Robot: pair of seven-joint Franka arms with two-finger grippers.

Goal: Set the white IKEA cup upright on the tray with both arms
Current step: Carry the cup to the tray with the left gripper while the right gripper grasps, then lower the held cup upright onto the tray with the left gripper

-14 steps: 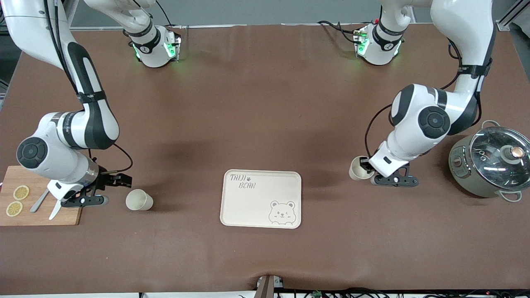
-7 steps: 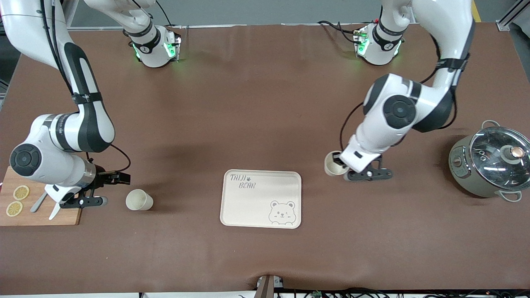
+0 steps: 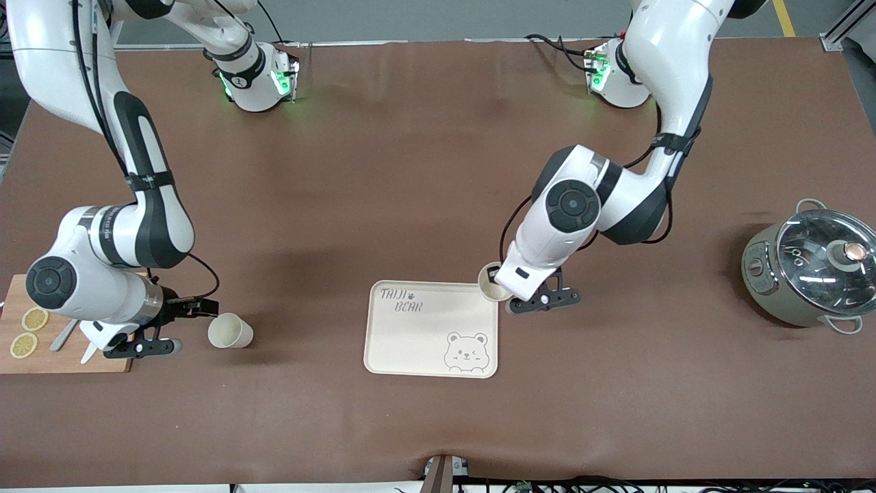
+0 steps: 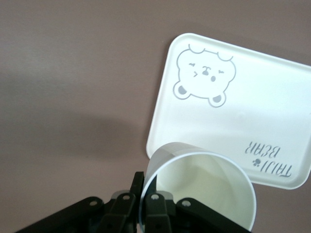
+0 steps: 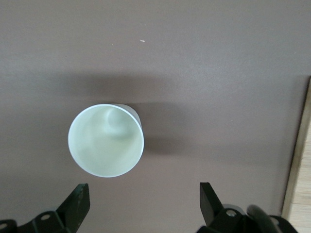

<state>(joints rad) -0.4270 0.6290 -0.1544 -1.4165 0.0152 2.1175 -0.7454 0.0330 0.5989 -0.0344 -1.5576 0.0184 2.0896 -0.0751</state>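
A white cup (image 3: 490, 290) hangs over the corner of the cream tray (image 3: 417, 342) that lies toward the left arm's end, and my left gripper (image 3: 498, 281) is shut on its rim. In the left wrist view, the left gripper (image 4: 145, 187) pinches the wall of that cup (image 4: 204, 187), one finger inside and one outside, with the bear-printed tray (image 4: 252, 102) below. A second white cup (image 3: 230, 331) stands upright on the table toward the right arm's end. My right gripper (image 3: 205, 308) is open beside it, apart from it. The right wrist view looks down into this cup (image 5: 106, 140), with the right gripper (image 5: 144, 201) wide open.
A grey-green pot with a glass lid (image 3: 814, 270) stands at the left arm's end. At the right arm's end a wooden cutting board (image 3: 68, 359) carries lemon slices (image 3: 34, 318) and a knife (image 3: 65, 335), close to the right arm's wrist. The board's edge (image 5: 301, 160) shows in the right wrist view.
The left arm has carried its cup from near the pot across to the tray's corner. The right gripper has shifted slightly closer to the standing cup and stays open.
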